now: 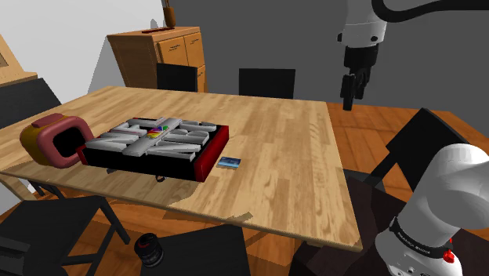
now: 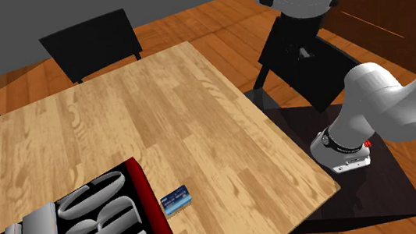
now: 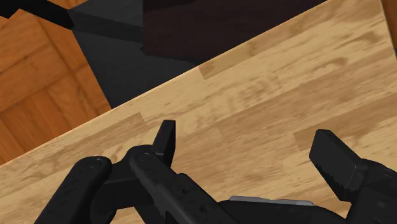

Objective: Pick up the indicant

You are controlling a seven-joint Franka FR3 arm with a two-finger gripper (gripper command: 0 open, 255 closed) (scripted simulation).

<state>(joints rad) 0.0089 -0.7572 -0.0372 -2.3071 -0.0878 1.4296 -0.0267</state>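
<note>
While the gripper is hanging high beyond the table's far right corner in the shoulder view, the indicant, a grey lettered sign block in a red-and-black tray, is lying well apart from it on the wooden table. It is sitting toward that view's left, with its long axis running roughly left to right. A small blue card is sitting just beside its right end and a pink-and-yellow ring-shaped thing at its left end. In the second exterior view the indicant is showing at the lower left, the card is lying just beside its red wall, and bare table is stretching between them and the arm. The black hand is probably blending into the dark chair behind it there. In the wrist view the fingers are standing apart, clasping nothing, and plain wood is lying under the gripper. The next move is likely calling for a long reach across the table and down, with the jaws turning across the sign's short side.
</note>
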